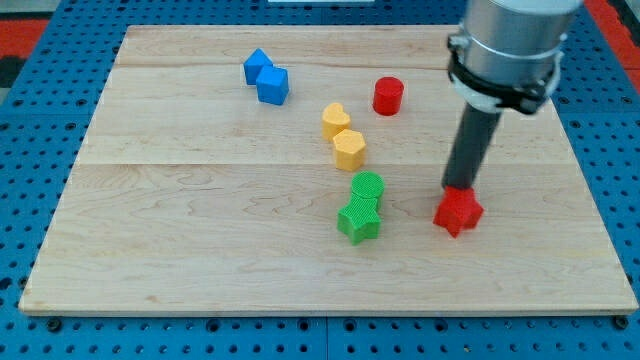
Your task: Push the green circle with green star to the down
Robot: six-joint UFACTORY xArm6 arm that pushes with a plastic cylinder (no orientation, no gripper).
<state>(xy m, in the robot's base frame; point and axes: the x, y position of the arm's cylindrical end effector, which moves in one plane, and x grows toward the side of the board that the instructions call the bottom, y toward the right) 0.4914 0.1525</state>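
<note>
The green circle [367, 186] sits near the board's middle, touching the green star [359, 220] just below it. My tip [459, 189] is at the view's right of both, about a hand's width away, resting right at the top edge of a red star [458, 212]. The rod rises from there toward the view's top right.
A yellow heart [336, 120] and a yellow hexagon [349, 149] lie just above the green circle. A red cylinder [388, 96] stands further up. Two blue blocks [266, 78] touch each other at the upper left. The wooden board [200, 230] ends in a blue pegboard surround.
</note>
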